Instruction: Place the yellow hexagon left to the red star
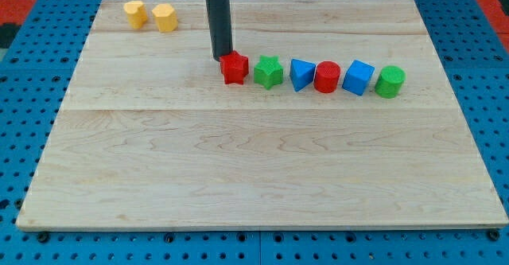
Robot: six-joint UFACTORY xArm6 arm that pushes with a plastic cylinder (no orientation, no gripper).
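While the tip [221, 58] touched the red star's [235, 68] upper-left, no gripper showed; the yellow hexagon [165, 17] sat well apart toward desk [238, 161] top-left, beside another yellow block [135, 14].

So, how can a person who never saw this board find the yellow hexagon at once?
Look at the wooden board near its top-left corner, far from the row of six blocks. Two yellow blocks stand there; the yellow hexagon is the right one, flat-sided, beside the rounder yellow block.
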